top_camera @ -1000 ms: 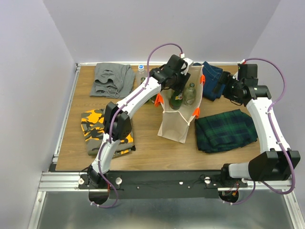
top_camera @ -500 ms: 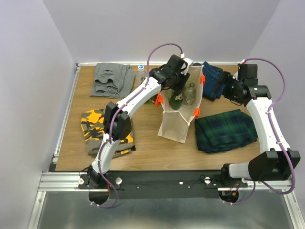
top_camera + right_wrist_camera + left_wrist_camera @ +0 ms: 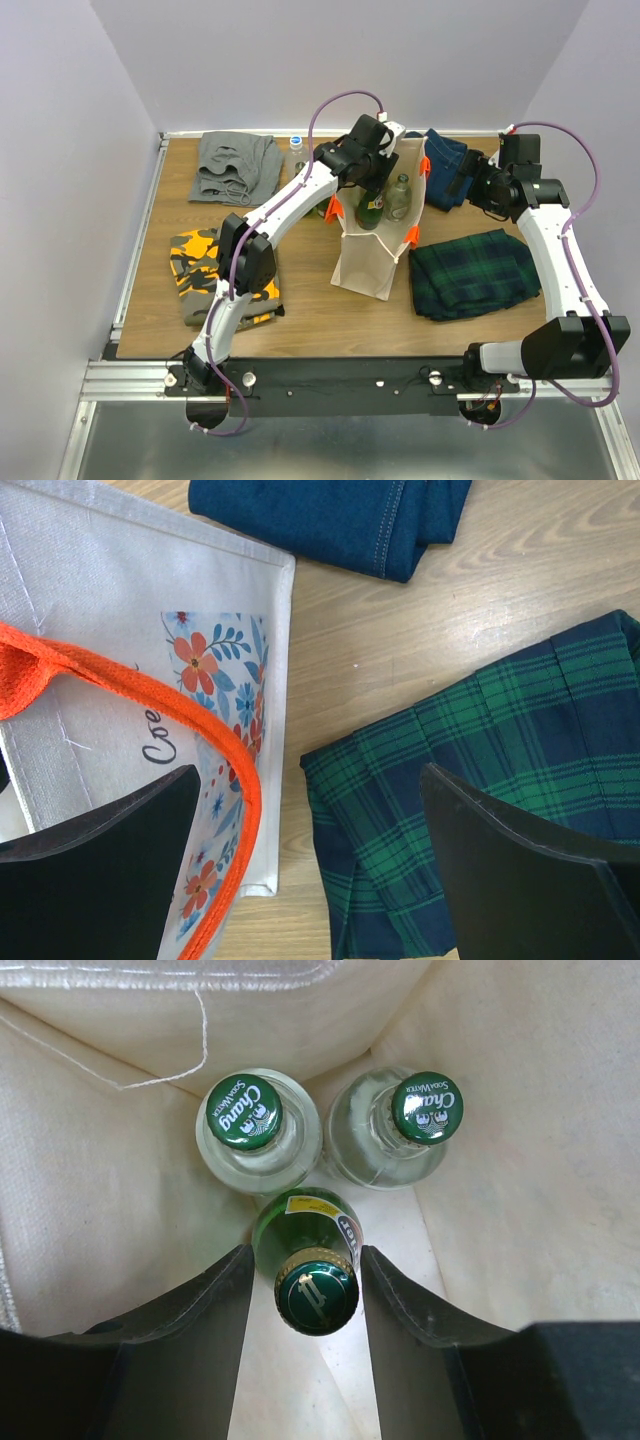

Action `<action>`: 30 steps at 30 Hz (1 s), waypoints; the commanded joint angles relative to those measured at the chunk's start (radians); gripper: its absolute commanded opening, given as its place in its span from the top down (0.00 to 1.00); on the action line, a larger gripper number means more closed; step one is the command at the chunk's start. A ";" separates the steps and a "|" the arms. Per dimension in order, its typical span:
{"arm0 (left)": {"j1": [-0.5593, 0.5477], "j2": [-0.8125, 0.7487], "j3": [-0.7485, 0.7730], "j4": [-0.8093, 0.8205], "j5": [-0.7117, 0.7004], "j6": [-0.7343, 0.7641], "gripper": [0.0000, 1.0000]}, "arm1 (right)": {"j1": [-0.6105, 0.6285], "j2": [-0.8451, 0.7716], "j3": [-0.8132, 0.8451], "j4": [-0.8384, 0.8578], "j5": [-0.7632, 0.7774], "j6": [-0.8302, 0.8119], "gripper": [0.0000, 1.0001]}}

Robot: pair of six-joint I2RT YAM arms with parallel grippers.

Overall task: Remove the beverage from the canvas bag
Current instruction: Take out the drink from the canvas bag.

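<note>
A wooden table (image 3: pixel 300 300) stands boxed in by pale lilac walls (image 3: pixel 60 150), with an aluminium rail (image 3: pixel 130 378) along its near edge. Well to the left of the left claw (image 3: pixel 305 1250) lie a folded grey garment (image 3: pixel 237 165) and, nearer the rail, an orange camouflage garment (image 3: pixel 195 265). A clear bottle (image 3: pixel 297 152) stands just left of the arm's wrist.

The left claw reaches down inside the upright canvas bag (image 3: pixel 365 260) at the table's centre, its fingers part open on either side of the neck of the green bottle (image 3: pixel 316 1298), which is upright on the bag's floor. Two clear soda-water bottles (image 3: pixel 258 1125) stand just beyond the fingertips, touching or nearly touching the green one.

To the right, the right claw (image 3: pixel 310 772) hangs with its fingers wide apart and holding nothing, above the bag's floral side and orange handle (image 3: pixel 200 715). Folded blue jeans (image 3: pixel 447 160) lie beyond it and a green plaid cloth (image 3: pixel 475 272) under its right finger.

Nothing visible has shifted from the view a second ago: arms, bag and clothes sit as before.

The bag's cloth walls crowd the left claw on every side. Bare wood shows between the right claw's fingers and in front of the bag.
</note>
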 commanded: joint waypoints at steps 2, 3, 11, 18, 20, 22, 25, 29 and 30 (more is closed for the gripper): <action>-0.004 0.022 -0.001 0.013 -0.026 0.002 0.43 | -0.001 0.008 0.013 -0.007 0.020 -0.016 0.00; -0.004 0.022 -0.001 0.014 -0.026 0.002 0.44 | -0.001 0.007 0.013 -0.009 0.021 -0.016 0.00; -0.004 0.029 -0.001 0.011 -0.026 0.003 0.47 | -0.001 0.007 0.013 -0.007 0.023 -0.018 0.00; -0.004 0.027 0.001 0.011 -0.024 0.002 0.48 | -0.002 0.008 0.013 -0.009 0.024 -0.018 0.00; -0.004 0.025 0.002 0.016 -0.026 0.003 0.49 | -0.001 0.008 0.012 -0.007 0.023 -0.018 0.00; -0.005 0.027 0.007 0.014 -0.026 0.002 0.49 | -0.002 0.010 0.012 -0.007 0.023 -0.018 0.00; -0.004 0.027 0.007 0.016 -0.024 0.003 0.53 | -0.001 0.008 0.010 -0.006 0.023 -0.018 0.00; -0.004 0.026 0.007 0.016 -0.026 0.002 0.64 | -0.001 0.008 0.012 -0.007 0.023 -0.018 0.00; -0.004 0.025 0.007 0.017 -0.024 0.002 0.66 | -0.002 0.010 0.012 -0.006 0.024 -0.018 0.00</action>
